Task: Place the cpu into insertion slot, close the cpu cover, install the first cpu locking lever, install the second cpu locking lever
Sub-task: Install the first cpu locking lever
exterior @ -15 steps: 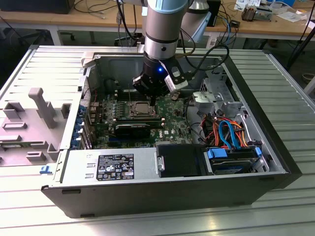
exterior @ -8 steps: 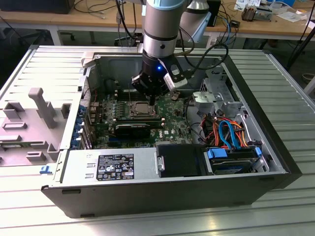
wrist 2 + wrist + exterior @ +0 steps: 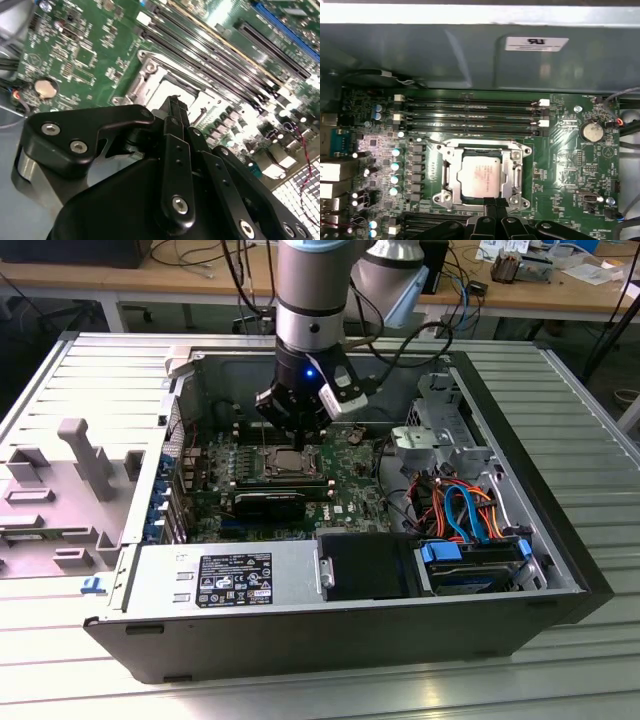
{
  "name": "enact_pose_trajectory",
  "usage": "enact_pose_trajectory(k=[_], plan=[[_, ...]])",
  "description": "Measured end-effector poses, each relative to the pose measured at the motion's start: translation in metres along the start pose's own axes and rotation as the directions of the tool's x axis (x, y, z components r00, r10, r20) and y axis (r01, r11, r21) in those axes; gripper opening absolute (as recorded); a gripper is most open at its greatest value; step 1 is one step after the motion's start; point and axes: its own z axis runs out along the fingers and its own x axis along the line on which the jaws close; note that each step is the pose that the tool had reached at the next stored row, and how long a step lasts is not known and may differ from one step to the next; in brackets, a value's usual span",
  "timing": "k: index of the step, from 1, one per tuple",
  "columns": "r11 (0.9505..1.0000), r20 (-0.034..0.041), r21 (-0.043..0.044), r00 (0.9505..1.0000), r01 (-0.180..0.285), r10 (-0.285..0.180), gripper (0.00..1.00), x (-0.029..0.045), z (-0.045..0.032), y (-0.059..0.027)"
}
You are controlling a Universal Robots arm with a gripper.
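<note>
The cpu [image 3: 479,175], a silvery square chip, lies flat in the insertion slot [image 3: 478,150] on the green motherboard. The cpu cover [image 3: 513,175], a grey metal frame, lies down around the chip. A thin wire lever end [image 3: 428,142] sticks out past one corner of the frame. My gripper [image 3: 495,204] is shut, with its black fingertips together at the socket's edge, close above the frame, and nothing showing between them. In the exterior view the gripper [image 3: 299,445] hangs straight over the cpu [image 3: 292,464] inside the open computer case. The second wrist view has the fingertips [image 3: 173,103] just above the cpu [image 3: 167,89].
Long black memory slots [image 3: 470,112] run beside the socket, with a coin battery [image 3: 592,131] past their end. The grey case wall [image 3: 470,55] rises beyond them. The exterior view shows a power supply [image 3: 230,575], coloured cables [image 3: 462,505] and a drive cage [image 3: 440,435] inside the case.
</note>
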Motion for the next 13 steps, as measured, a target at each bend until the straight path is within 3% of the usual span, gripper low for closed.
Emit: enact_pose_trajectory(k=[13], plan=[[1.0, 0.0237, 0.001, 0.9997, 0.0, 0.0, 0.11, 0.0504, 0.0016, 0.0022]])
